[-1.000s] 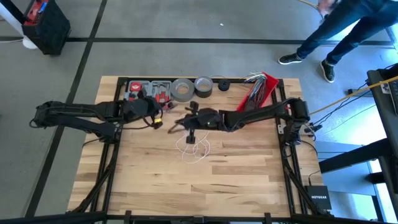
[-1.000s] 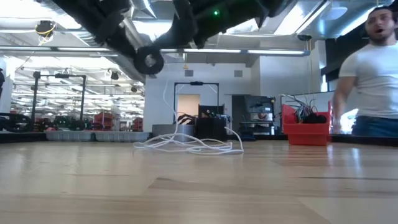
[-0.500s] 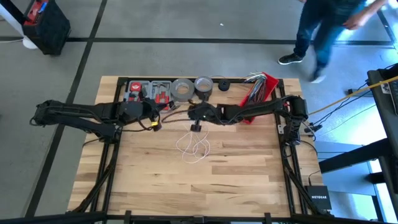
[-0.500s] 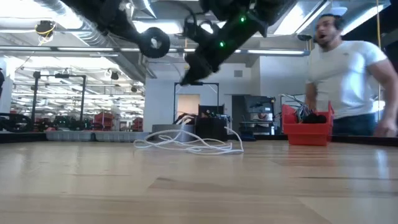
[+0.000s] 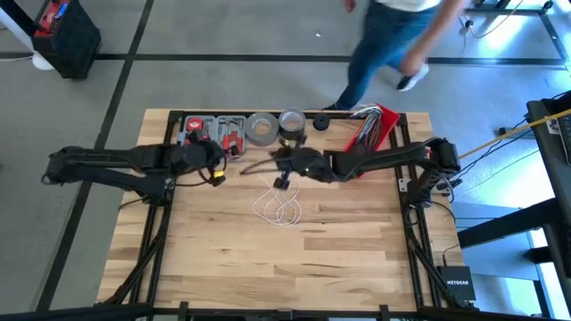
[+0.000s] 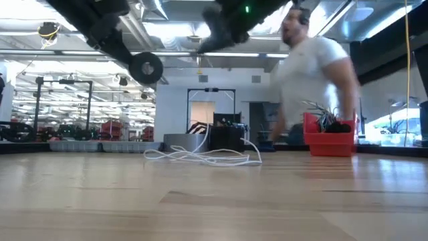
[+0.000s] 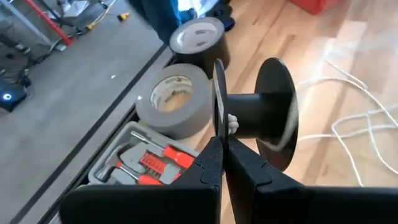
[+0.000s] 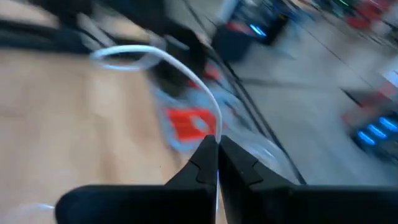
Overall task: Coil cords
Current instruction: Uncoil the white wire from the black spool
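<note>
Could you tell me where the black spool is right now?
The left gripper holds the black spool above the table, near the grey tape roll.

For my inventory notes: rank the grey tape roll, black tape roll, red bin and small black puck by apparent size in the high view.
1. red bin
2. grey tape roll
3. black tape roll, slightly smaller than the grey
4. small black puck

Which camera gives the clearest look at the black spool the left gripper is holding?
The left wrist view: the black spool is near the middle of the frame, both flanges and hub visible, one flange pinched in the left gripper. The low view shows it only as a dark disc overhead; the high view barely shows it; the right wrist view doesn't clearly show it.
</note>
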`<state>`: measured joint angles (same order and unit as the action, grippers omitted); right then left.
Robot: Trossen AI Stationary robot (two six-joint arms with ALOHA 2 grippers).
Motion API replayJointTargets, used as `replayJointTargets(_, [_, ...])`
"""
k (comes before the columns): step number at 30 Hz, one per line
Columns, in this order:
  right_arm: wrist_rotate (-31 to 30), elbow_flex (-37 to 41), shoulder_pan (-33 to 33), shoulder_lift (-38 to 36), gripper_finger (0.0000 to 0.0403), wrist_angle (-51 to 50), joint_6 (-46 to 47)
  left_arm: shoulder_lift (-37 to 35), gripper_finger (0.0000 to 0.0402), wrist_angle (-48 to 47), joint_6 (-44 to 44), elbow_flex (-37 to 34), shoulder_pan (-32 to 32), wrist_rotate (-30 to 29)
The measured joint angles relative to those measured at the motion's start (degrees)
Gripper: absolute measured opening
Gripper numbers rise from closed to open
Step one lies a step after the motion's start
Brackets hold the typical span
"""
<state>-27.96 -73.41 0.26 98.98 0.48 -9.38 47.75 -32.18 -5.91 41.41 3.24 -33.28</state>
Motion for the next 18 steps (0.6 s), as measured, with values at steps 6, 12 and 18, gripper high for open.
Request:
replayJointTargets(6, [17.89, -0.02, 3.35, 0.42, 0.0007, 7.05, -3.97, 0.09, 0.0002, 6.33, 0.41, -0.02, 2.34, -0.72])
replayJointTargets(12, [26.63, -0.02, 2.96, 0.53, 0.0007, 0.92, -9.73, 0.08, 0.0002, 13.34, 3.02, -0.01, 1.23, -0.85])
replayJointTargets(18, [11.86, -0.04, 0.95, 0.98, 0.0007, -8.40, -9.77, -0.05, 0.0002, 14.90, 5.01, -0.01, -1.48, -0.84])
